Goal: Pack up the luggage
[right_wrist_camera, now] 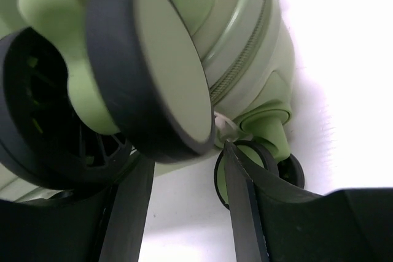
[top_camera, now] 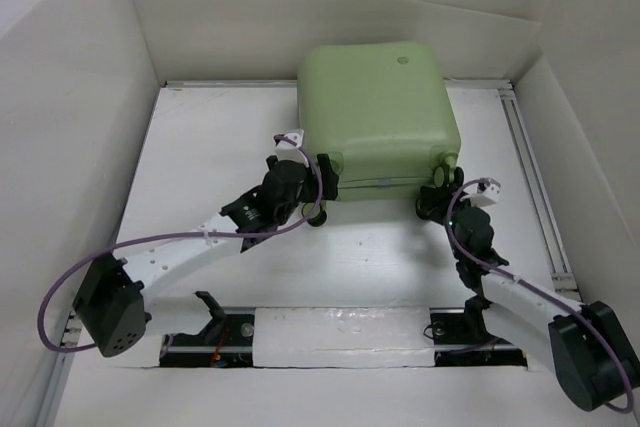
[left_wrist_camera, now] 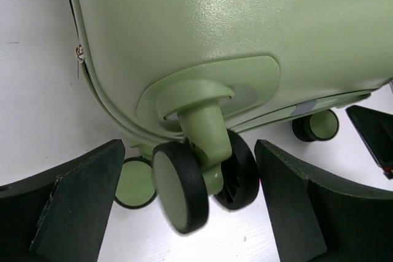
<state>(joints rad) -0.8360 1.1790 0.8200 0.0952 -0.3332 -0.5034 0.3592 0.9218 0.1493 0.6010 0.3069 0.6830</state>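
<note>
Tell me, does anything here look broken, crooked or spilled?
Nothing stands out. The luggage lies flat and shut on the table, and its wheels look intact. The left end effector and right end effector sit open by its near wheels.

The left arm (top_camera: 190, 247) and right arm (top_camera: 520, 297) share white links (top_camera: 160, 262), black joints (top_camera: 110, 302), purple cables (top_camera: 60, 285).
</note>
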